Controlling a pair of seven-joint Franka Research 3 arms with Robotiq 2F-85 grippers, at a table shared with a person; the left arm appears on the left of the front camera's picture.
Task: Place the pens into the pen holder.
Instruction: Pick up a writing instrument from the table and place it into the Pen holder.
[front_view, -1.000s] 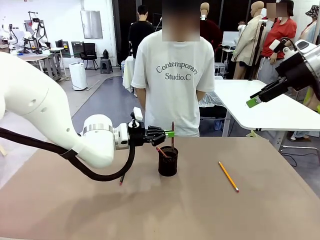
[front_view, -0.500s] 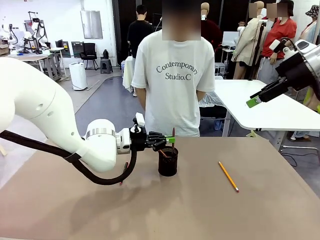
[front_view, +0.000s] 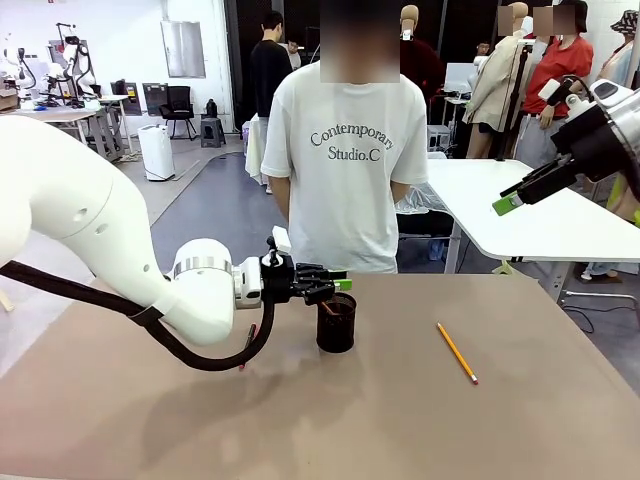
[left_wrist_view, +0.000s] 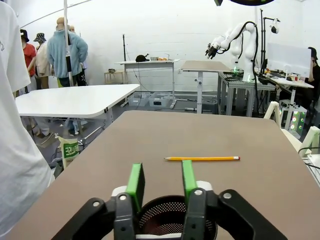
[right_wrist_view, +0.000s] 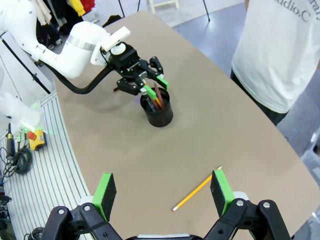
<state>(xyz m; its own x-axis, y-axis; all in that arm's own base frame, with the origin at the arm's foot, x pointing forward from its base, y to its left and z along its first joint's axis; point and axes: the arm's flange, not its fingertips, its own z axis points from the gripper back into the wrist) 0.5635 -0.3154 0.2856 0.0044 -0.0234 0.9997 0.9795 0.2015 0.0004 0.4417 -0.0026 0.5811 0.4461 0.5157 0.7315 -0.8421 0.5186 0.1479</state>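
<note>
left hand: fingers apart, empty, right over the pen holder near the worktop's far edge, prime drop-in spot imo | at least 3 pens inside | pencil loose toward right edge | right hand: wide apart, parked clear

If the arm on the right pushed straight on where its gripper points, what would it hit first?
Probably the table, at or beside the yellow pencil, which lies between the open jaws of the right gripper in its wrist view. Nothing else seems in the way; depth is uncertain.
</note>
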